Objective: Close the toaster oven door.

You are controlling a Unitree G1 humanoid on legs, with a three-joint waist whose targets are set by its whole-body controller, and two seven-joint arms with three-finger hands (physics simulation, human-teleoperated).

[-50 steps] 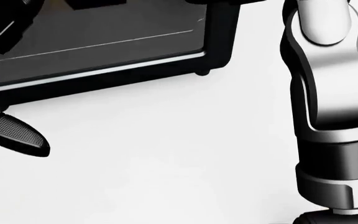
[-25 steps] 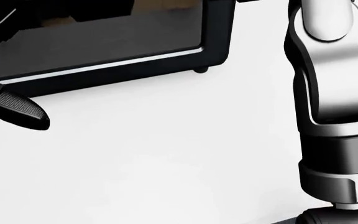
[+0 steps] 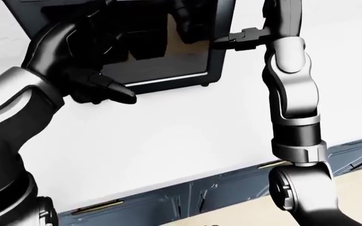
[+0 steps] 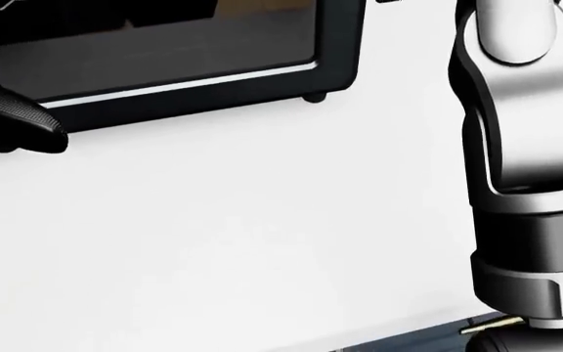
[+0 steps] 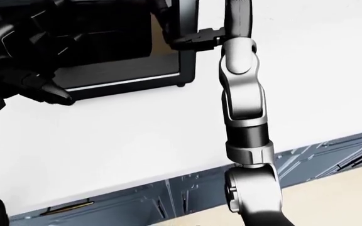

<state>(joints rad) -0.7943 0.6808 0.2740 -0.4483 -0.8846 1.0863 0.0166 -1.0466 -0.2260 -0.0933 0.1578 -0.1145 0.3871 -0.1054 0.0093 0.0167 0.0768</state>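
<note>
Nearest the camera: plain white surface, running up to the black, glass-fronted toaster oven at the top left of the left-eye view. Toaster oven door of dark glass with a bright strip along its lower edge; whether fully shut cannot be told. Left hand just below and left of the door's lower edge, black fingers spread apart, gripping nothing. Right hand level with the oven's right side, touching or just beside it; finger state cannot be told. Door's long axis horizontal. Left hand likely the better placed to push.
</note>
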